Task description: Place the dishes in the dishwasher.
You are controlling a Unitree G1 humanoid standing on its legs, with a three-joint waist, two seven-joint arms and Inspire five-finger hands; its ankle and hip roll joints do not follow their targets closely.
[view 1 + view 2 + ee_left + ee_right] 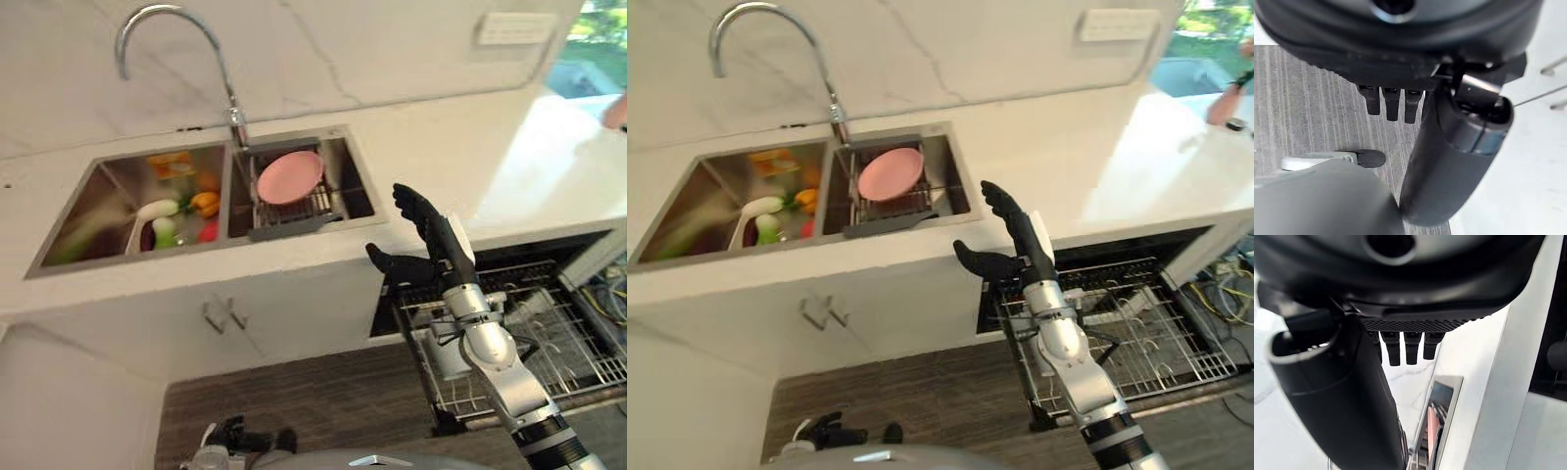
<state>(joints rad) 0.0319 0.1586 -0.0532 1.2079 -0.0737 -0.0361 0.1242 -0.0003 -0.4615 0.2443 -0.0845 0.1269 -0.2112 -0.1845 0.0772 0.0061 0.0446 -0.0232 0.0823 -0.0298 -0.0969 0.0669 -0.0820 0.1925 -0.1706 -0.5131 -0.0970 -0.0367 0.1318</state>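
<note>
A pink plate [290,176] stands on edge in a wire rack [294,211] in the sink's right basin; its rim also shows as the pink plate [1432,428]. My right hand [429,233] hovers open over the counter's front edge, right of the sink and apart from the plate, with its fingers [1405,347] straight and empty. Below it the dishwasher's lower rack [549,343] is pulled out. My left hand [1400,39] hangs low over the floor with straight fingers [1391,103], holding nothing.
The left basin [108,196] holds coloured fruit and vegetables [201,204]. A curved faucet [196,39] rises behind the sink. A person's hand [617,110] rests on the counter at far right. White cabinet doors [225,318] sit under the sink.
</note>
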